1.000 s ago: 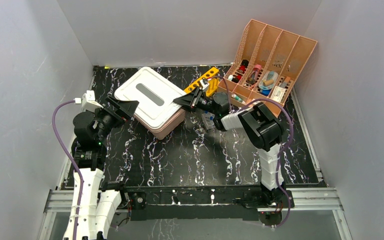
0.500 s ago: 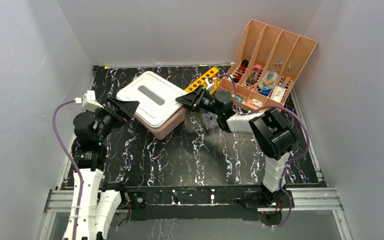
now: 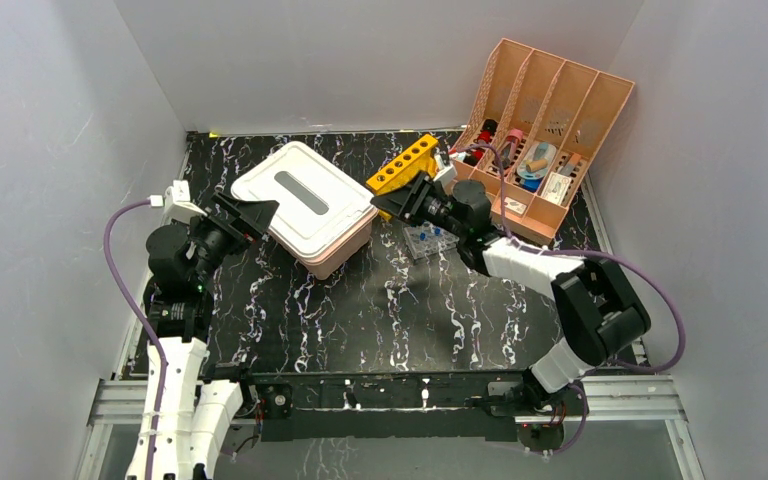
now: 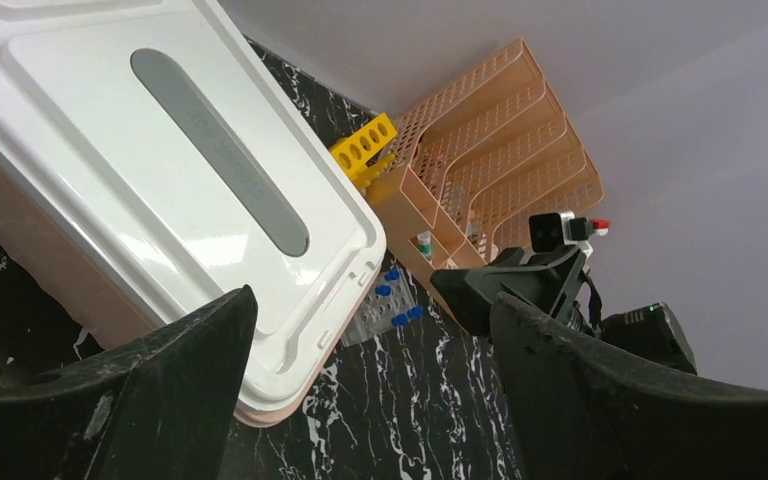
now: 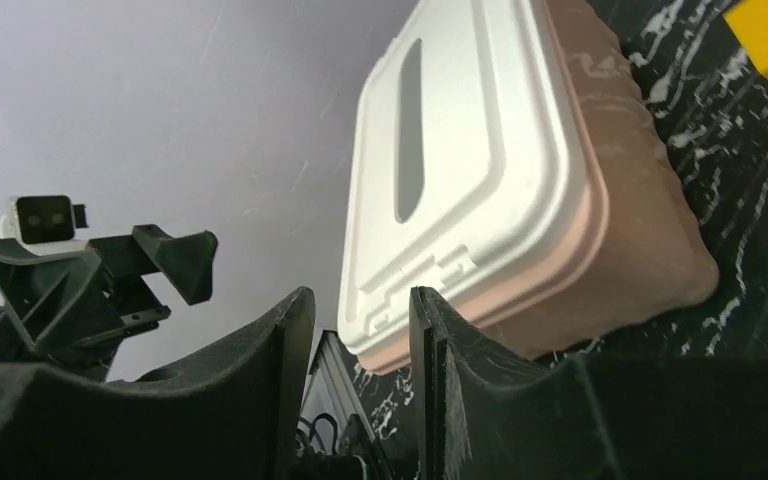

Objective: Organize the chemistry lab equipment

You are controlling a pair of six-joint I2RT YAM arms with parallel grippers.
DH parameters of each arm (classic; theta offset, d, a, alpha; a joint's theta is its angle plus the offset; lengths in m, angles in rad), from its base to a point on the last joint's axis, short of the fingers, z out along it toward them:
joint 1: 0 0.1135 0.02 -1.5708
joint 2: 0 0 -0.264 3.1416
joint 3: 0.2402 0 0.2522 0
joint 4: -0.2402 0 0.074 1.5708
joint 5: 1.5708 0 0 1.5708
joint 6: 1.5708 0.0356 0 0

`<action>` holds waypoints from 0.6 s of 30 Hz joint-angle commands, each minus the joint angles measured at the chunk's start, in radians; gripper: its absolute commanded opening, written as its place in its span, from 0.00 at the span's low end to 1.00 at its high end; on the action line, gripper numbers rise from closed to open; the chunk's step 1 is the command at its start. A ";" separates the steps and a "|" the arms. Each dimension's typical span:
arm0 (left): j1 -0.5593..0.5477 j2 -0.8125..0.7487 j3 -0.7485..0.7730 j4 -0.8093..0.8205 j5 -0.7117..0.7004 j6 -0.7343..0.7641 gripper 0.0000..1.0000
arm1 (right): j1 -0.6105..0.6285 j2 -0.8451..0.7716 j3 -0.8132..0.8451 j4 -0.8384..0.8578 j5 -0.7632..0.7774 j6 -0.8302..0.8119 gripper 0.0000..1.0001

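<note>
Small lab items sit in the slots of the peach file organizer (image 3: 545, 105) at the back right; I cannot tell flask, beakers, dishes or tongs apart there. My left gripper (image 3: 255, 213) is wide open and empty at the left edge of the pink tub (image 3: 305, 205); in the left wrist view (image 4: 370, 330) the tub's white lid (image 4: 160, 170) fills the upper left. My right gripper (image 3: 385, 203) hovers just right of the tub, its fingers a narrow gap apart with nothing between them (image 5: 360, 310).
A yellow tube rack (image 3: 403, 163) lies behind the right gripper. A clear rack with blue caps (image 3: 428, 238) lies under the right wrist and also shows in the left wrist view (image 4: 385, 305). White walls enclose the black marbled table (image 3: 380, 310).
The right arm's elbow has swung out to the right and lower, and its gripper has drawn slightly right, away from the tub. The left arm has not moved.
</note>
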 commanded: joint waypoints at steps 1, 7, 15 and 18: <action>-0.005 0.002 0.004 0.029 0.014 0.001 0.86 | -0.003 -0.085 -0.084 -0.083 0.041 -0.068 0.50; -0.007 0.015 -0.008 0.055 0.029 -0.017 0.85 | -0.003 -0.128 -0.117 -0.117 0.062 -0.117 0.23; -0.007 0.032 -0.004 0.042 0.028 -0.032 0.84 | 0.046 -0.017 0.184 -0.323 0.035 -0.343 0.00; -0.006 0.035 -0.001 0.024 0.023 -0.031 0.84 | 0.140 0.094 0.410 -0.551 0.090 -0.535 0.00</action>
